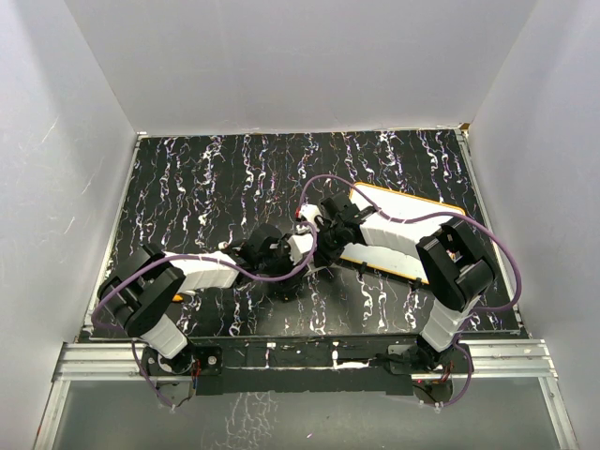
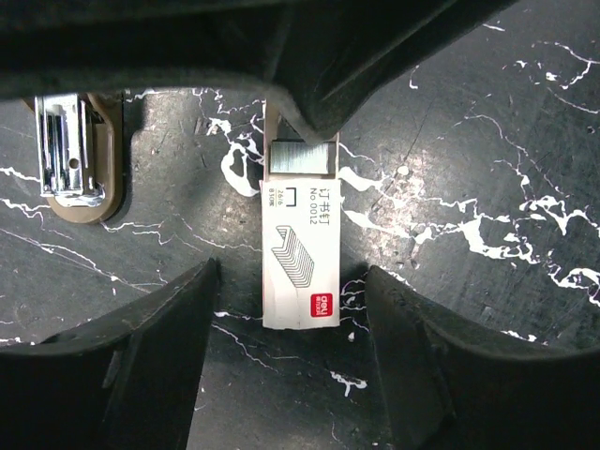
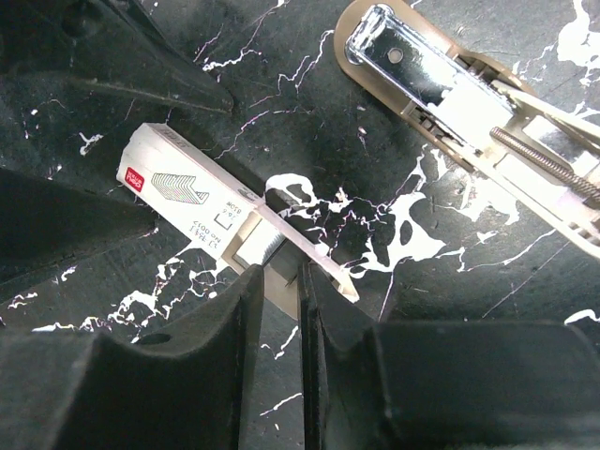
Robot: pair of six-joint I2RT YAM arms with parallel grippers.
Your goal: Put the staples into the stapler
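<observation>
The staples are in a small white box (image 2: 300, 258) lying flat on the black marbled table. Its far end is open and the metal strip (image 2: 302, 157) shows. It also shows in the right wrist view (image 3: 183, 192). My left gripper (image 2: 291, 375) is open, one finger on each side of the box's near end, not touching it. My right gripper (image 3: 281, 281) is nearly closed on the box's open end, with its fingertips over the strip's end. The beige stapler (image 3: 422, 80) lies opened beside it, metal channel up, and also shows in the left wrist view (image 2: 70, 155).
A white board with an orange edge (image 1: 412, 211) lies at the right of the table under the right arm. Both arms meet at the table's middle (image 1: 309, 248). White walls stand on three sides.
</observation>
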